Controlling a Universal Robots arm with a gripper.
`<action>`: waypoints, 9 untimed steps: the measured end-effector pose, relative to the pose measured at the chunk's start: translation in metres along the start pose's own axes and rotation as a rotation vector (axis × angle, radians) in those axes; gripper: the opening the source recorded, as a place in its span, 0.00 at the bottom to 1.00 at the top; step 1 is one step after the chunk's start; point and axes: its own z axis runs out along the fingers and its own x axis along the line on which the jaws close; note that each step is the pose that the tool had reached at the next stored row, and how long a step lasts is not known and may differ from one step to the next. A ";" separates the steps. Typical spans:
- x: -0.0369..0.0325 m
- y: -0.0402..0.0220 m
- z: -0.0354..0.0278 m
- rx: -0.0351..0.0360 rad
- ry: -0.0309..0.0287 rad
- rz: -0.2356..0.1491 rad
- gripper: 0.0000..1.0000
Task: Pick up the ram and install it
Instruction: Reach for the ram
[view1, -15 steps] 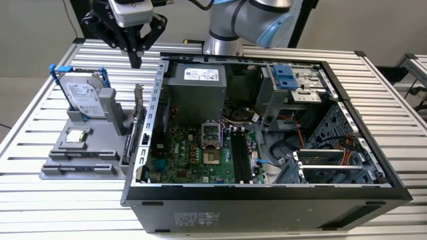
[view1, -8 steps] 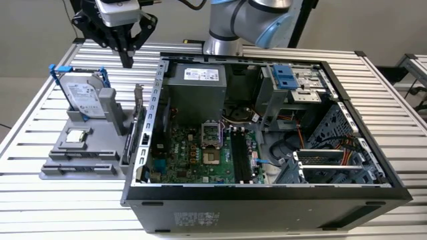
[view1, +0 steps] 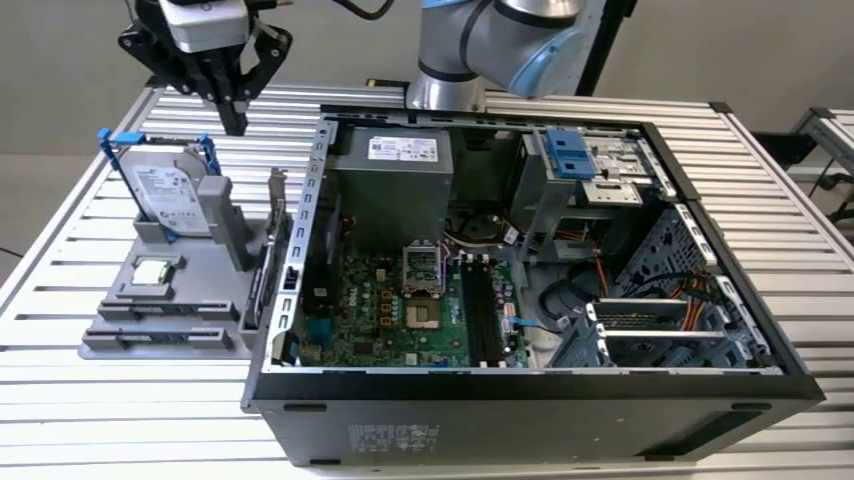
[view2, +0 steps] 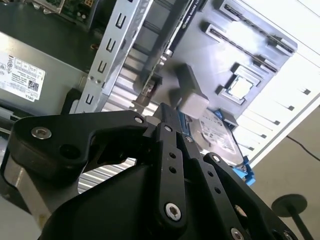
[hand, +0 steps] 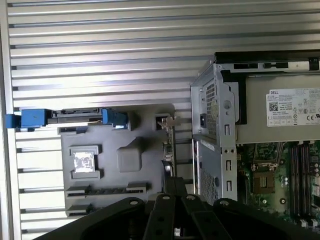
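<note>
Grey holder, chip (square) — open case

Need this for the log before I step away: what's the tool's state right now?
Tool: closed, holding nothing.

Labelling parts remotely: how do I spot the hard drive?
On the exterior view's left, beside the open computer case, sits a grey holder. The hard drive stands upright in it, blue-framed; the square chip beside it lies flat.
</note>
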 end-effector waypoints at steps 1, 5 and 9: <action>0.0024 -0.0002 0.0000 0.0000 -0.0001 0.000 0.00; 0.0114 -0.0008 -0.0003 0.0000 0.0000 0.000 0.00; 0.0204 -0.0014 -0.0005 0.0000 0.0000 0.000 0.00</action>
